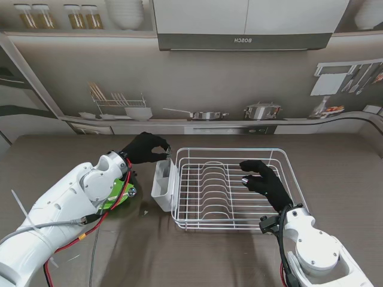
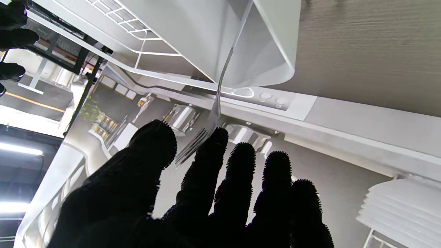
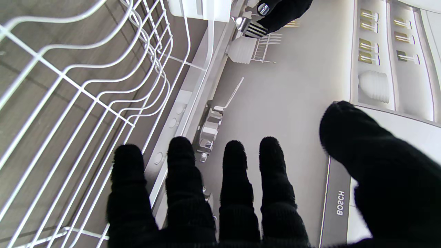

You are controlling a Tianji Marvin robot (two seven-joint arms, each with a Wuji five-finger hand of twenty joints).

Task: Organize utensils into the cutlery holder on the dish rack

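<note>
A white wire dish rack [image 1: 233, 149] stands mid-table, with the white cutlery holder [image 1: 161, 186] hung on its left end. My left hand [image 1: 145, 148] hovers just over the holder's far end, thumb and index finger parted at the tines of a silver fork [image 2: 217, 103]. The fork's handle points down into the holder [image 2: 272, 41]. My right hand [image 1: 265, 182] floats open above the right half of the rack, fingers spread, holding nothing. In the right wrist view, the fork [image 3: 255, 30] shows by the left hand past the rack wires [image 3: 131, 122].
A green object [image 1: 118, 194] lies on the brown table [image 1: 335, 167] beside my left forearm, left of the holder. Red cables [image 1: 96, 224] hang along that arm. A printed kitchen backdrop closes the table's far edge.
</note>
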